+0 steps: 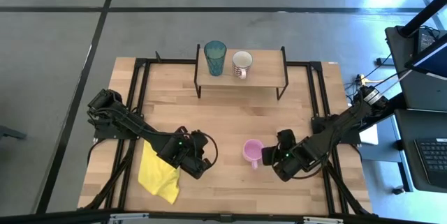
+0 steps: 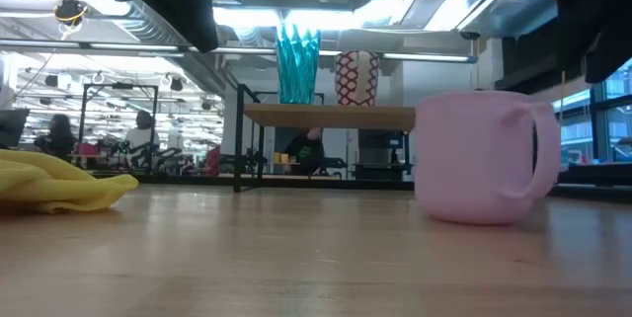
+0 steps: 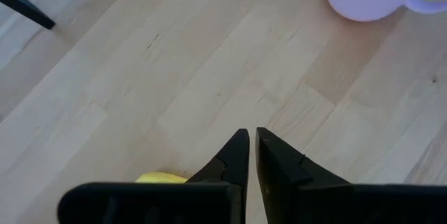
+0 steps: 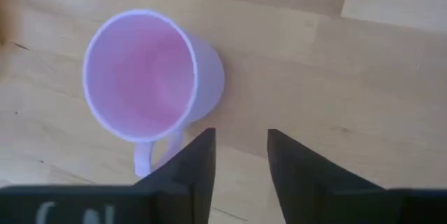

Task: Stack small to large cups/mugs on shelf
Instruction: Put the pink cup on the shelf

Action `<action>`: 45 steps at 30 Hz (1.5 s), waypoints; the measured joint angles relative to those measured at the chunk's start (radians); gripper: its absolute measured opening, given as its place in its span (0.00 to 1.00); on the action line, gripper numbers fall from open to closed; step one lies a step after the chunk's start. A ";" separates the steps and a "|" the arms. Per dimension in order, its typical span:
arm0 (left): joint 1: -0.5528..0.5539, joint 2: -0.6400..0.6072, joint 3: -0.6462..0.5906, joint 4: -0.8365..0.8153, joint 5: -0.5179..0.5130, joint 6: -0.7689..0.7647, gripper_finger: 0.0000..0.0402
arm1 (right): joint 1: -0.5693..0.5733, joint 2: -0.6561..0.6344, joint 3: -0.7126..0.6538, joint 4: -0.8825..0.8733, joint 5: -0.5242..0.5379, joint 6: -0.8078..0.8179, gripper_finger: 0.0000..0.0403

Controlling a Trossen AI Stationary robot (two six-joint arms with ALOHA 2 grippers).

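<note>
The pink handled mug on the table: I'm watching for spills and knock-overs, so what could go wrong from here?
1. The right tool hangs open beside the pink plastic mug, near its handle; a skewed approach could push or tip it.
2. The teal translucent tumbler and small cream-white patterned mug stand close together on the narrow light-wood shelf, so placing a third vessel could knock one off.

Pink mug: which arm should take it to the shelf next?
Right. The right gripper, open, sits just beside the pink mug on its handle side. The left gripper, shut, is farther off by the yellow cloth.
</note>
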 joint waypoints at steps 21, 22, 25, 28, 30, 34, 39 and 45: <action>0.156 0.039 0.000 0.295 -0.012 0.087 0.05 | -0.146 -0.074 0.048 -0.018 -0.029 -0.504 0.34; 0.167 0.050 0.000 0.297 -0.005 0.078 0.05 | -0.149 -0.073 0.037 -0.012 -0.046 -0.509 0.34; 0.180 0.083 -0.001 0.327 0.042 0.071 0.05 | -0.152 -0.072 0.009 -0.008 -0.091 -0.511 0.34; 0.181 0.110 -0.001 0.379 0.075 0.061 0.05 | -0.152 -0.072 -0.009 0.011 -0.119 -0.511 0.34; 0.181 0.125 -0.001 0.422 0.080 0.030 0.05 | -0.152 -0.072 -0.017 0.029 -0.133 -0.511 0.34; 0.187 0.152 -0.001 0.526 0.089 -0.038 0.05 | -0.159 -0.072 -0.031 0.096 -0.161 -0.516 0.34; 0.185 0.161 0.000 0.663 0.097 -0.061 0.05 | -0.167 -0.072 -0.035 0.169 -0.165 -0.521 0.34; 0.168 0.142 0.000 0.678 0.088 -0.063 0.05 | -0.173 -0.072 -0.036 0.162 -0.165 -0.547 0.34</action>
